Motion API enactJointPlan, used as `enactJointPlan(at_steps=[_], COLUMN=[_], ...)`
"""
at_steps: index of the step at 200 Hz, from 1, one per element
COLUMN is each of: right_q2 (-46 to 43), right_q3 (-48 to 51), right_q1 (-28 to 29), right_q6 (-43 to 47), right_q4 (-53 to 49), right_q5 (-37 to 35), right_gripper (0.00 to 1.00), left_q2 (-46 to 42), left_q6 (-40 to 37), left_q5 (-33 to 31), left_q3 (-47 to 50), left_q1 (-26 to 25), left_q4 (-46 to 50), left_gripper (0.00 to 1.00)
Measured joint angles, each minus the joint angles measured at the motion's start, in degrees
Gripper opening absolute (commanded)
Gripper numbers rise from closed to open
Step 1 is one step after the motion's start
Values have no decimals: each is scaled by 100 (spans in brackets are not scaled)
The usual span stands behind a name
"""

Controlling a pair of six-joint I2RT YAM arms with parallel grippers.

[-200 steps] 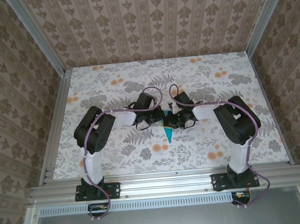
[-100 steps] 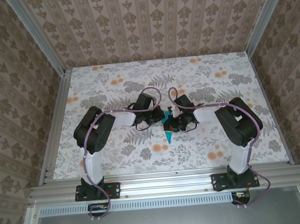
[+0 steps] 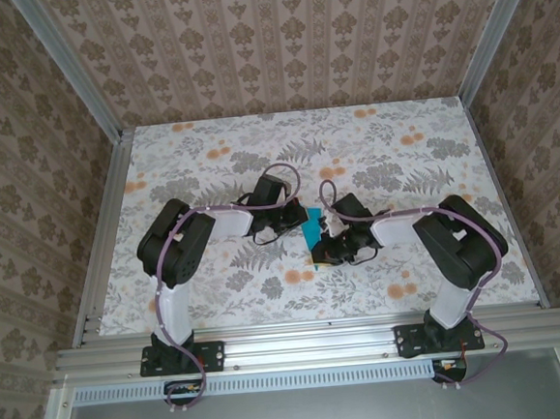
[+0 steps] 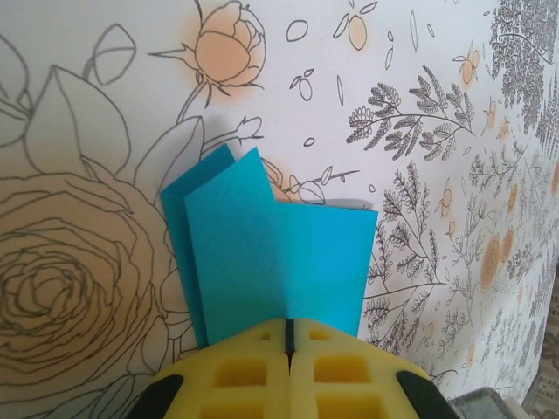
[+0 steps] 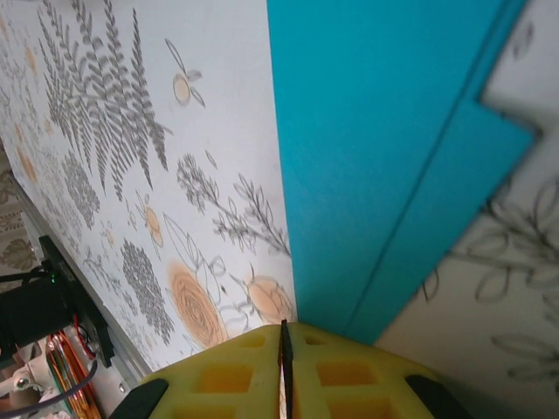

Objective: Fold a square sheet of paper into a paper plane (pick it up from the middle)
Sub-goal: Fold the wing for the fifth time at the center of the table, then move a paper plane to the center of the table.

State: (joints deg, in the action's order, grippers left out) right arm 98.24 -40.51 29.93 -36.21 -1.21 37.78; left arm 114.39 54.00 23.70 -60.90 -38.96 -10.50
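Note:
The teal-blue sheet of paper (image 3: 311,231), folded into a narrow layered paper plane shape, lies lengthwise between my two grippers just above the flowered table. My left gripper (image 3: 298,220) is shut on its far end. In the left wrist view the paper (image 4: 271,244) fans out from the seam of the yellow fingertips (image 4: 286,325), with a crease in line with it. My right gripper (image 3: 324,252) is slightly open at the near end. There the paper's (image 5: 376,131) long edge runs into the fingertips (image 5: 284,330) right beside their seam.
The table's flowered cloth (image 3: 208,157) stretches behind and to both sides of the arms. An aluminium rail (image 3: 300,339) runs along the near edge, with patterned walls on the other three sides. A cable and the rail (image 5: 52,340) sit low left in the right wrist view.
My right gripper has slid along the paper toward the near edge, and its arm has swung outward to the right. More teal shows between the grippers. The left gripper has stayed put.

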Motion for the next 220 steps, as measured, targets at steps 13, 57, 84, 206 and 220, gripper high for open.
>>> enactJointPlan(at_steps=[13, 57, 84, 206, 220], right_q2=[-79, -490, -1217, -2284, -2277], right_q3=[83, 177, 122, -79, -68], right_q1=[13, 120, 111, -1611, -1733], right_q6=[0, 4, 28, -210, -258], right_q4=[-7, -636, -1121, -1279, -1189], right_q5=[-2, -4, -249, -2570, -2623], right_gripper=[12, 13, 25, 82, 84], left_q2=[0, 0, 0, -452, -424], left_q6=[0, -35, -157, -1123, -1161], left_q5=[13, -20, -114, -2234, -2629], left_q3=[-17, -138, -284, -2055, -2337], left_q1=[0, 4, 17, -946, -1152], left_q4=[39, 260, 525, 3589, 4028], left_gripper=[6, 7, 12, 50, 49])
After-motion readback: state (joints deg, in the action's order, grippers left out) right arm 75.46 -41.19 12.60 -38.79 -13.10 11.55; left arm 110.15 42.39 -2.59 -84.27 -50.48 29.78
